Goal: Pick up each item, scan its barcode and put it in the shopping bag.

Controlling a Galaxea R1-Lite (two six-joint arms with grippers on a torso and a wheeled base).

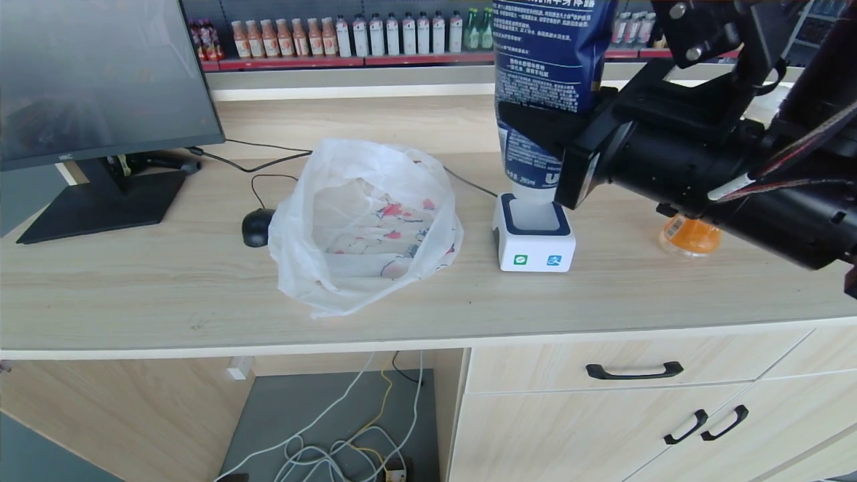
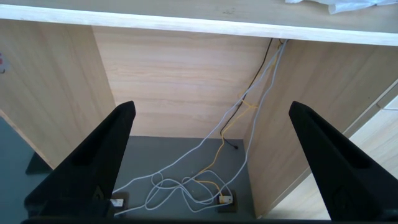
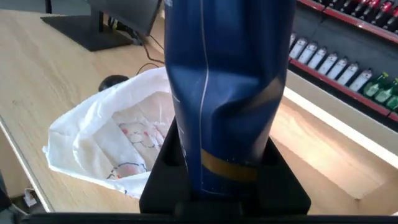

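1. The left tool [image 2: 211, 109] is held in front of the counter [image 1: 167, 288] edge, its jaws spread wide and empty.
2. The white shopping bag [image 1: 365, 221] sits open-mouthed on the counter, beside a black mouse [image 1: 256, 226].
3. Just right of the bag stands the white scanner [image 1: 533, 234].
4. The right tool [image 1: 539, 130] clamps a blue pouch [image 1: 546, 53] upright, its lower end just above the scanner.
5. An orange item [image 1: 689, 235] rests farther right, partly hidden by the arm.
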